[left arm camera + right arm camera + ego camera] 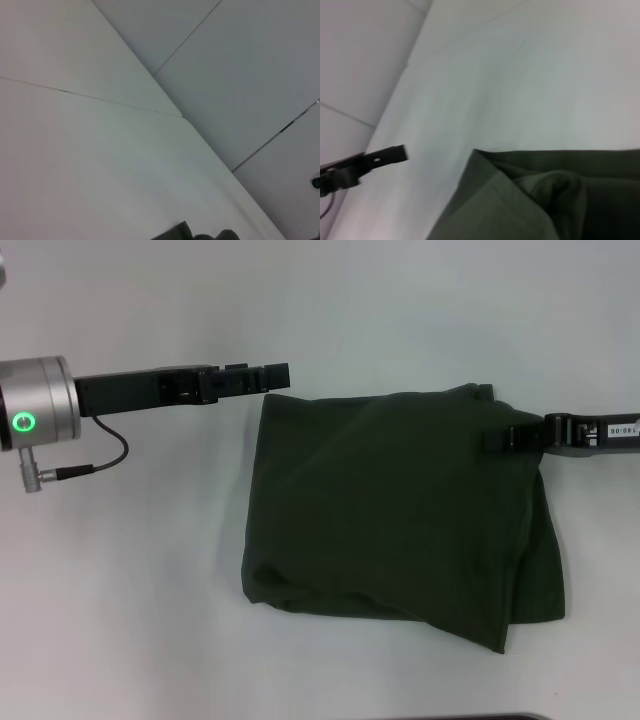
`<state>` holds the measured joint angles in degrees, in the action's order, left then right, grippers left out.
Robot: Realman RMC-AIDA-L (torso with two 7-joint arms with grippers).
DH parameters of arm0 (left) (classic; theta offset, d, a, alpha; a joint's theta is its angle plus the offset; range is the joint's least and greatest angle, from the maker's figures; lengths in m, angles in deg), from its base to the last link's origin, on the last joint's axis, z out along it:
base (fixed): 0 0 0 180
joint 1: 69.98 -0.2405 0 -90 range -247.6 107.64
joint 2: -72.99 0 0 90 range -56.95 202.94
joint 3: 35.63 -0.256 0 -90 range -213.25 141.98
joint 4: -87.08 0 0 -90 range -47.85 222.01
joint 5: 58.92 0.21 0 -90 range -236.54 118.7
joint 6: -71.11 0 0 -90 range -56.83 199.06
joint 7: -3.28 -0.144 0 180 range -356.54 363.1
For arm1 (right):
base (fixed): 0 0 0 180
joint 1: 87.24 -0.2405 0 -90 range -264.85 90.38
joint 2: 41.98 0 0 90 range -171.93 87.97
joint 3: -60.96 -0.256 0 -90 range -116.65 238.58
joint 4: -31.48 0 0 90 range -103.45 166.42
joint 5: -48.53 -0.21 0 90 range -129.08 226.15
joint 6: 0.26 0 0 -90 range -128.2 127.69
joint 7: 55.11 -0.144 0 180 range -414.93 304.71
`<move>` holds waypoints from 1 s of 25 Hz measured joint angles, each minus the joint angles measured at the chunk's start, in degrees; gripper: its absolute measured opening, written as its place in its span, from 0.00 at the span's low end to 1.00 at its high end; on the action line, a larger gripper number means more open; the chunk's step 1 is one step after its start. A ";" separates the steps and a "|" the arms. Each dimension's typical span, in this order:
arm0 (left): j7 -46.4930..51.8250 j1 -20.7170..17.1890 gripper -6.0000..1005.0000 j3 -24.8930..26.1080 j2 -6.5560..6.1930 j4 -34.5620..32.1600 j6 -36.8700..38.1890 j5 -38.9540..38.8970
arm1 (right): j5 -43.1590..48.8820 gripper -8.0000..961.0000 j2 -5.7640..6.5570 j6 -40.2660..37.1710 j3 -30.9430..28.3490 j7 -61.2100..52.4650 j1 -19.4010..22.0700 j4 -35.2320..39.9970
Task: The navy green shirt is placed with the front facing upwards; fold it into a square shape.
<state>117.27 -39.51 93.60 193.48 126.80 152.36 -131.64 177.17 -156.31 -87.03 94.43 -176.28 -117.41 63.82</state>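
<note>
Our right gripper (pixel 497 439) is clamped on the far right edge of the dark olive-green cotton shirt (pixel 400 510). Our left gripper (pixel 280 374) sits just beyond its far left corner; we cannot tell its finger state. The shirt lies folded, roughly square, on the white table (pixel 150 590). We see no readable lettering on it.

Bare table (pixel 150 590) all round, folded shirt (pixel 400 510) mid, left gripper (pixel 275 373) just beside its corner
</note>
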 joint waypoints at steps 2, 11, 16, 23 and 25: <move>0.00 0.09 0.93 0.04 0.00 -0.05 -0.12 0.07 | 0.01 0.10 0.11 0.39 -0.20 0.36 0.45 -0.32; -0.05 0.51 0.93 0.05 0.00 -0.70 -0.83 0.16 | -1.21 0.43 0.78 -4.06 -4.99 4.22 4.27 0.21; -0.03 0.66 0.93 0.06 0.06 -0.71 -0.84 0.16 | -1.22 0.54 1.42 -6.78 -6.11 4.62 6.54 0.21; -0.01 0.79 0.93 0.06 0.21 -0.70 -0.66 0.16 | -0.94 0.81 0.75 -8.52 -6.18 5.53 8.51 -0.33; 0.00 0.82 0.93 0.06 0.25 -0.70 -0.59 0.16 | -0.94 0.87 0.48 -8.76 -6.19 5.61 8.79 -0.34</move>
<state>117.27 -38.68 93.66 193.73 126.10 151.77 -131.48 176.23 -155.83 -95.79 88.25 -170.67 -108.61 63.47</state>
